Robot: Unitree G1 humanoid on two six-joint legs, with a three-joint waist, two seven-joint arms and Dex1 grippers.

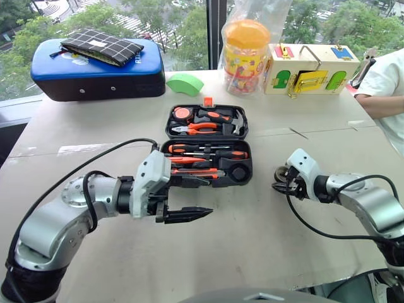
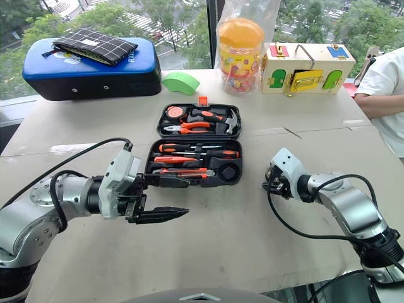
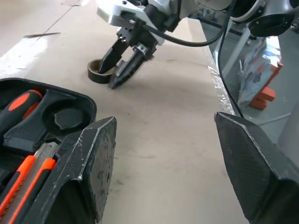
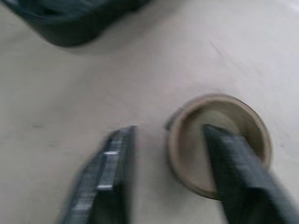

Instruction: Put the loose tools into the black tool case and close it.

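Observation:
The black tool case lies open mid-table, its lid holding a hammer, pliers and a tape measure. In its base lie two slim screwdrivers and a utility knife, beside an empty round slot. My left gripper hovers open by the case's near left corner, with nothing between its fingers. Right of the case, the dark tape roll rests on the table. My right gripper is open astride its wall, one finger inside the ring and one outside.
A blue-and-black padded case with a checked pouch on it sits back left. A green block, an orange-lidded jar in a bag and a wooden latch box line the back. A person's sleeve is at the right edge.

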